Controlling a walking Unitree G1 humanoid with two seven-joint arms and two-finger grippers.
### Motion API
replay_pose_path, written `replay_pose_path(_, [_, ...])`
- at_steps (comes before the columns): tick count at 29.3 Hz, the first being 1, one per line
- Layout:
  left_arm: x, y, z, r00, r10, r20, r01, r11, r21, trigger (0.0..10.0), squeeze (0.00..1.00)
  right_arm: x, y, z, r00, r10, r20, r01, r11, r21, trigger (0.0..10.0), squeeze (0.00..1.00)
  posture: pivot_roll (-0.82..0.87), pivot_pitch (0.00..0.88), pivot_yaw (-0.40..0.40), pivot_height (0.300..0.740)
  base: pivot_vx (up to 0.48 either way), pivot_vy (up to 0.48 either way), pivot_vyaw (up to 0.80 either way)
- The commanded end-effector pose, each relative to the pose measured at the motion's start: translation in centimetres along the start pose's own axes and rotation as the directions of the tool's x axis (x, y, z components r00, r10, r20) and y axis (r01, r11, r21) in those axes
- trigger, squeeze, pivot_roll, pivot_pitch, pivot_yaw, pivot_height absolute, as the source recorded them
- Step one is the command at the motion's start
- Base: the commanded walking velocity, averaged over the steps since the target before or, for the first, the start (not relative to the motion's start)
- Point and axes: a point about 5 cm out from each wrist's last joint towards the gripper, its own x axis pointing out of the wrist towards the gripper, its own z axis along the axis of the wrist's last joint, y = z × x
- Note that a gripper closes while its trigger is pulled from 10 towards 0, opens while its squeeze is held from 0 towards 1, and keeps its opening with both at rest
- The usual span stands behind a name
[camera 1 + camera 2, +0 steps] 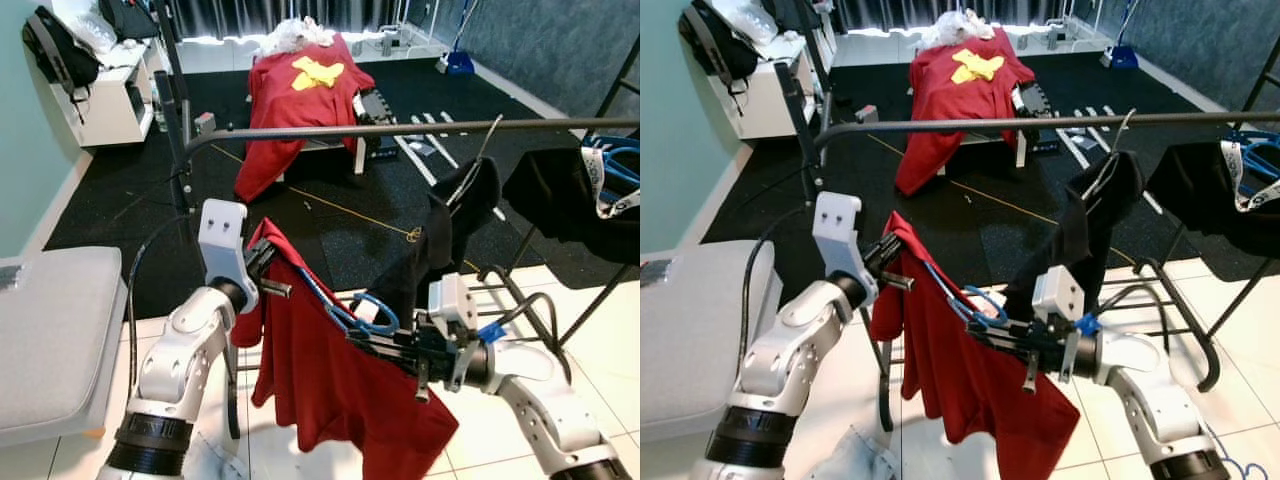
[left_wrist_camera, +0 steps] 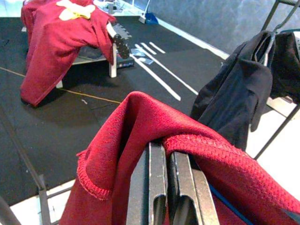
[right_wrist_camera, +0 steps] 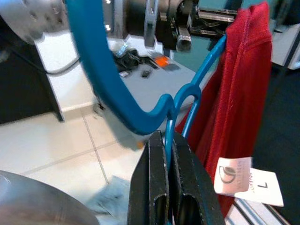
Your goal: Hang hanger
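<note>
A red shirt (image 1: pixel 320 385) hangs on a blue hanger (image 1: pixel 340 312) between my two grippers, below and in front of the dark clothes rail (image 1: pixel 400 128). My left gripper (image 1: pixel 272 272) is shut on the shirt's shoulder, and the red fabric (image 2: pixel 140 122) drapes over its fingers (image 2: pixel 157 183). Shut on the blue hanger (image 3: pixel 103 89) at the base of its hook is my right gripper (image 1: pixel 368 340). A white size label (image 3: pixel 246 180) dangles from the shirt's collar. The hanger's hook is off the rail.
A black garment (image 1: pixel 445 235) hangs from the rail on a wire hanger, just behind my right gripper. More dark clothing (image 1: pixel 560 195) hangs at far right. A bench draped in red cloth (image 1: pixel 300 100) stands behind; a grey cushion (image 1: pixel 50 330) lies at left. Rack legs (image 1: pixel 530 300) cross the tiles.
</note>
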Motion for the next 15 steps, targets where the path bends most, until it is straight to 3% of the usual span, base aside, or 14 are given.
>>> replay_pose_path(1, [-0.1, 2.7, 2.8, 0.985, 0.120, 0.125, -0.128, 0.990, 0.063, 0.0, 0.00, -0.2, 1.5, -2.4, 0.994, 0.064, -0.090, -0.057, 0.995, 0.077, 10.0, 0.00, 0.06, 0.076, 0.027, 0.740, 0.000, 0.000, 0.00])
replay_pose_path(3, [0.2, 2.9, 3.2, 0.983, 0.126, 0.135, -0.137, 0.988, 0.073, 0.0, 0.00, -0.1, 2.0, -3.4, 0.992, 0.051, -0.115, -0.045, 0.997, 0.057, 10.0, 0.00, 0.05, 0.077, 0.024, 0.740, 0.000, 0.000, 0.00])
replay_pose_path(6, [0.7, 3.9, 3.6, 0.977, 0.156, 0.147, -0.171, 0.981, 0.092, 0.0, 0.00, 0.2, 2.6, -4.8, 0.993, -0.061, -0.101, 0.060, 0.998, -0.018, 10.0, 0.00, 0.05, 0.077, 0.019, 0.740, 0.000, 0.000, 0.00])
replay_pose_path(8, [1.0, 4.9, 4.0, 0.970, 0.187, 0.157, -0.205, 0.973, 0.105, 0.0, 0.00, 0.4, 2.9, -5.3, 0.987, -0.155, -0.043, 0.154, 0.988, -0.017, 10.0, 0.00, 0.05, 0.077, 0.019, 0.740, 0.000, 0.000, 0.00])
replay_pose_path(15, [1.3, 6.0, 4.7, 0.960, 0.220, 0.173, -0.242, 0.963, 0.122, 0.0, 0.00, 0.7, 3.4, -6.1, 0.973, -0.228, -0.015, 0.229, 0.973, 0.012, 10.0, 0.00, 0.05, 0.075, 0.021, 0.740, 0.000, 0.000, 0.00])
